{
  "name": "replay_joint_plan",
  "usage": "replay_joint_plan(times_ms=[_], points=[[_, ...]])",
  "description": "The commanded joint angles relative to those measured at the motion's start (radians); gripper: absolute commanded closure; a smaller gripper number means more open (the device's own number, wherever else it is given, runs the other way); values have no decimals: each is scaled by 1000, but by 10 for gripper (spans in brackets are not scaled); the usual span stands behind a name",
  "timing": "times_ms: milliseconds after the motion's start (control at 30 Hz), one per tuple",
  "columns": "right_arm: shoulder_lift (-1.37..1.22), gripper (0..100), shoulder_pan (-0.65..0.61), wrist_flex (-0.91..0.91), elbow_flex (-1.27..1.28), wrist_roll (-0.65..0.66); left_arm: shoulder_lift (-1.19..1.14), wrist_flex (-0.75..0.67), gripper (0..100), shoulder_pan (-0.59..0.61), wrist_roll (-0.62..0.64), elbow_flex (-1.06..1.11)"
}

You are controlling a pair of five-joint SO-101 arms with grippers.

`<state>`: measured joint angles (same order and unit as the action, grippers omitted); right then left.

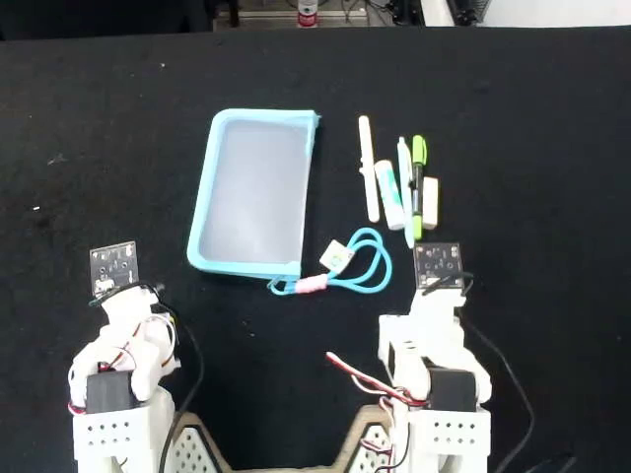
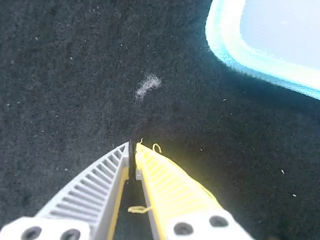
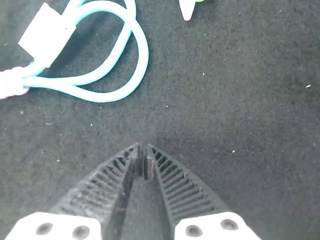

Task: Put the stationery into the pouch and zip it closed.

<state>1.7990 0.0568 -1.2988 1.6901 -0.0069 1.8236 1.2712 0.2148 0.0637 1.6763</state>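
Note:
A light blue pouch (image 1: 254, 192) with a translucent face lies flat on the black table, its blue loop cord (image 1: 360, 264) and white tag (image 1: 336, 256) trailing toward the near side. Right of it lie a white stick (image 1: 369, 168), a white and green tube (image 1: 389, 194), a white pen (image 1: 405, 187), a green highlighter (image 1: 418, 177) and a white eraser (image 1: 430, 202). My left gripper (image 2: 134, 150) is shut and empty over bare cloth, a corner of the pouch (image 2: 260, 50) beyond it. My right gripper (image 3: 143, 150) is shut and empty, short of the loop cord (image 3: 107, 55) and a pen tip (image 3: 187, 9).
Both arm bases stand at the near table edge, the left arm (image 1: 123, 335) and the right arm (image 1: 434, 335) folded back. A speck of lint (image 2: 147, 86) lies on the cloth ahead of the left gripper. Clutter sits beyond the far edge.

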Motion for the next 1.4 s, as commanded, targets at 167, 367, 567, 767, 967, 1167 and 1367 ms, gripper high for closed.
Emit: replay_joint_plan(times_ms=[167, 367, 567, 767, 967, 1167, 1367], points=[[96, 987, 8, -8, -5, -3, 6, 5, 970, 4, 5, 22], [96, 987, 8, -8, -5, -3, 6, 5, 970, 4, 5, 22], [96, 987, 8, -8, -5, -3, 6, 3, 968, 4, 0, 22], [96, 987, 8, -8, -5, -3, 6, -5, 967, 13, -2, 15], [96, 987, 8, -8, -5, -3, 6, -120, 967, 76, -2, -4], [96, 987, 8, -8, -5, -3, 6, -410, 967, 328, -97, -4], [96, 987, 0, -8, -5, -3, 6, -595, 967, 412, -356, 2]])
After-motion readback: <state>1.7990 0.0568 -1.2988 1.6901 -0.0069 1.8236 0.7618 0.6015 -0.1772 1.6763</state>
